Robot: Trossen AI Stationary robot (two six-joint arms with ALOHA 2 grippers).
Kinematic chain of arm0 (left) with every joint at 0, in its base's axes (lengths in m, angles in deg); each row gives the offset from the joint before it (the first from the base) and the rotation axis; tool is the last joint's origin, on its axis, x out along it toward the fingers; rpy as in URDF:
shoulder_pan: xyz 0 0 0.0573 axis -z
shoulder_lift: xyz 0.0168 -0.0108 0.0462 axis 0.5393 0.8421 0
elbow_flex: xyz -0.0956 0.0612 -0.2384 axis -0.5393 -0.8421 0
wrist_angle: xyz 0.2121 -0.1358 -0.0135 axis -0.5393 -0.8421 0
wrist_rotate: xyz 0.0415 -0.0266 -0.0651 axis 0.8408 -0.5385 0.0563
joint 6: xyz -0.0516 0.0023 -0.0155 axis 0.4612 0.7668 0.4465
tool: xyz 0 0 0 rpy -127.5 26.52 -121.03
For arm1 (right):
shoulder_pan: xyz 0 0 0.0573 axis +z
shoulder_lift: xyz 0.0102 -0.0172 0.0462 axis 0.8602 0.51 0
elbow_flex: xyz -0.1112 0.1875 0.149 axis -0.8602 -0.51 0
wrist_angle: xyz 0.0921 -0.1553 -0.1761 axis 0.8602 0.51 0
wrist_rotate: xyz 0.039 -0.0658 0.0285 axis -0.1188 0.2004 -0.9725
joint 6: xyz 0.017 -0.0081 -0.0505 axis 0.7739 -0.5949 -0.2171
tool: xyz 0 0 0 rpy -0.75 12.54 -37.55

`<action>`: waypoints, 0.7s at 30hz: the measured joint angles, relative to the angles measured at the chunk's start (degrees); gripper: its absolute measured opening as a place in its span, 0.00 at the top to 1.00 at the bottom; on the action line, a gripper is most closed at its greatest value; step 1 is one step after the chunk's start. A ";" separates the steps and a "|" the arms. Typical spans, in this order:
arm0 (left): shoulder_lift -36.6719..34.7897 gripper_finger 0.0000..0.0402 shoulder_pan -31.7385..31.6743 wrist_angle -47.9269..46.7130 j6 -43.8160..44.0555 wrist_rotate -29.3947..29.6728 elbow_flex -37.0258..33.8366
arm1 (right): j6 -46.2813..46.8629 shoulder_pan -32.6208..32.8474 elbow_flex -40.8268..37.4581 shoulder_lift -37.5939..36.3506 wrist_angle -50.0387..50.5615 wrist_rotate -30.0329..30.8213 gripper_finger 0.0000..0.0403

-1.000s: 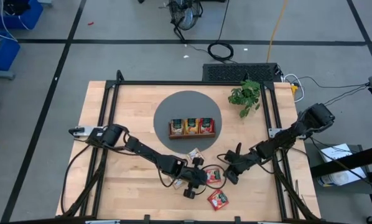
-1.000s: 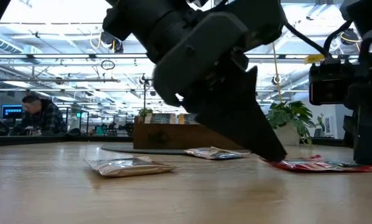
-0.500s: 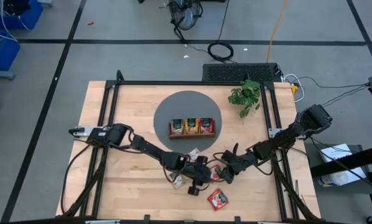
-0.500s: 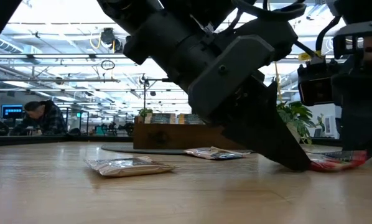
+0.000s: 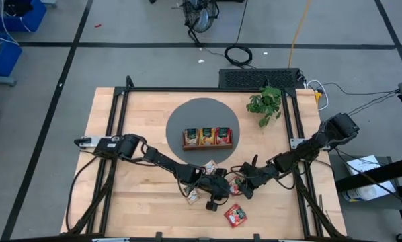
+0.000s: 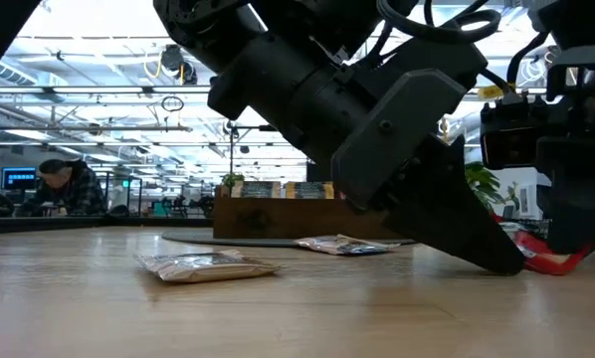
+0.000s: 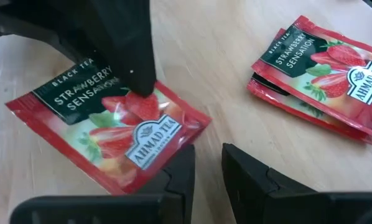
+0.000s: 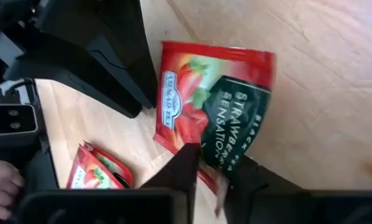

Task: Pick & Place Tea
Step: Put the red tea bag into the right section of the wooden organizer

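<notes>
A red strawberry tea sachet (image 7: 111, 124) lies near the table's front middle, between my two grippers. My right gripper (image 8: 216, 177) is shut on its dark-label end. My left gripper (image 7: 208, 165) stands at the opposite, logo end, tips down at the table, with a narrow gap and nothing in it. Two more red sachets (image 7: 323, 68) lie stacked nearby on the wood. Other sachets (image 6: 206, 265) (image 6: 347, 244) lie flat on the table. The wooden tray (image 5: 207, 137) holds green, yellow and red sachets upright. My left gripper has one fingertip (image 7: 181, 158) at the sachet's logo edge (image 7: 173, 140); whether it touches the sachet I cannot tell. My right gripper pinches the sachet's dark-label end (image 8: 226, 155) between its two fingers, one finger (image 7: 136, 62) on top. The fingers slant down from the table's right side. The held end is low at the table and the logo end is tilted up.
The tray stands on a grey round mat (image 5: 181, 117) at the table's far middle. A green plant (image 5: 266, 104) stands at the far right. The two arms' grippers are close together over the front middle. A person sits in the room beyond the table.
My left gripper has gone toward the table's right edge and a little down, up to the red sachet's logo end. The sachet's logo end has come up off the table while its end at my right gripper has stayed low.
</notes>
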 joint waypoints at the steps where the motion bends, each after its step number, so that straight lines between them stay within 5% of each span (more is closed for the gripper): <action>1: 0.00 0.78 0.00 -0.05 0.00 0.00 0.00 | -0.78 -0.10 -0.05 0.02 -0.14 0.01 0.90; 8: -0.27 0.78 0.07 -1.12 -0.26 -0.20 0.02 | -6.80 -0.18 -0.14 0.10 -1.36 1.29 0.99; 15: -6.12 0.78 1.71 -16.40 0.02 -0.20 -0.16 | -12.99 -0.58 0.31 -3.18 -3.50 1.57 1.00; 21: -12.67 0.78 6.44 -27.93 0.31 10.38 -0.26 | -22.67 -4.36 4.26 -11.91 7.56 1.61 1.00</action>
